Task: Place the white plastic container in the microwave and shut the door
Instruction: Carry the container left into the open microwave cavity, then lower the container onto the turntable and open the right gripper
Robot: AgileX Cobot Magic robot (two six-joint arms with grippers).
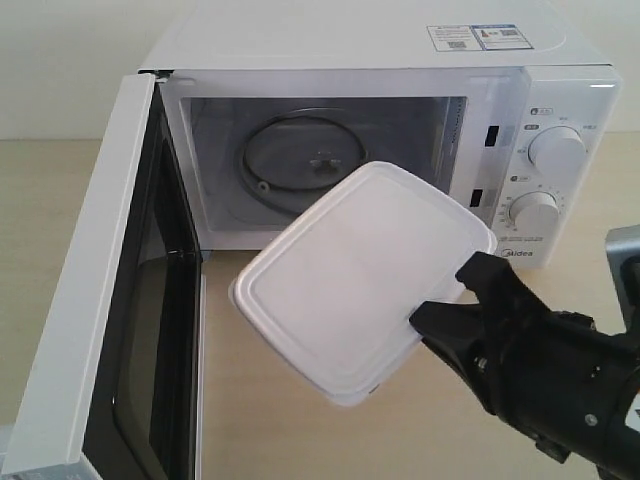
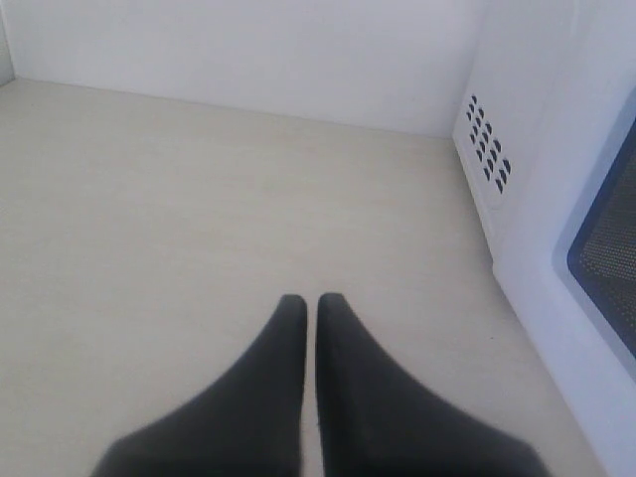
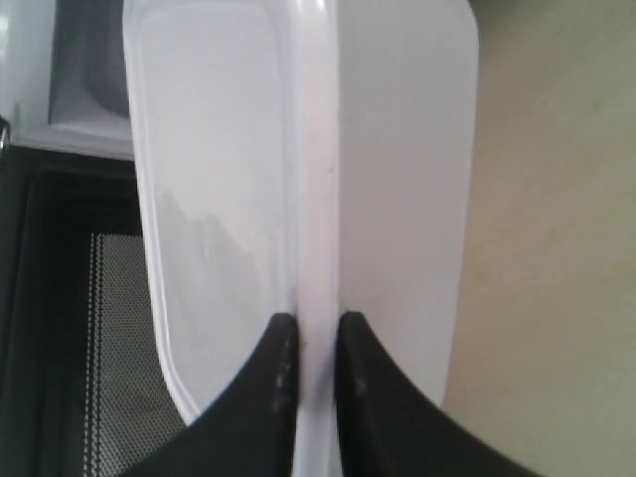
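The white plastic container [image 1: 360, 275] hangs tilted in the air just in front of the open microwave [image 1: 400, 60], its lid facing up and toward the camera. My right gripper [image 1: 450, 300] is shut on its rim at the middle of its near right side; in the right wrist view the container [image 3: 219, 179] stands edge-on between the black fingertips [image 3: 281, 343]. The cavity shows the glass turntable [image 1: 300, 155]. The door [image 1: 100, 320] stands swung wide open on the left. My left gripper [image 2: 310, 301] is shut on nothing, low over the tabletop beside the microwave's vented side [image 2: 487, 149].
Two round dials [image 1: 556, 148] sit on the control panel at the right. The door's dark window [image 3: 109, 328] lies to the left of the held container. A grey object [image 1: 625, 265] shows at the right edge. Light wooden tabletop [image 1: 260, 400] stretches in front of the microwave.
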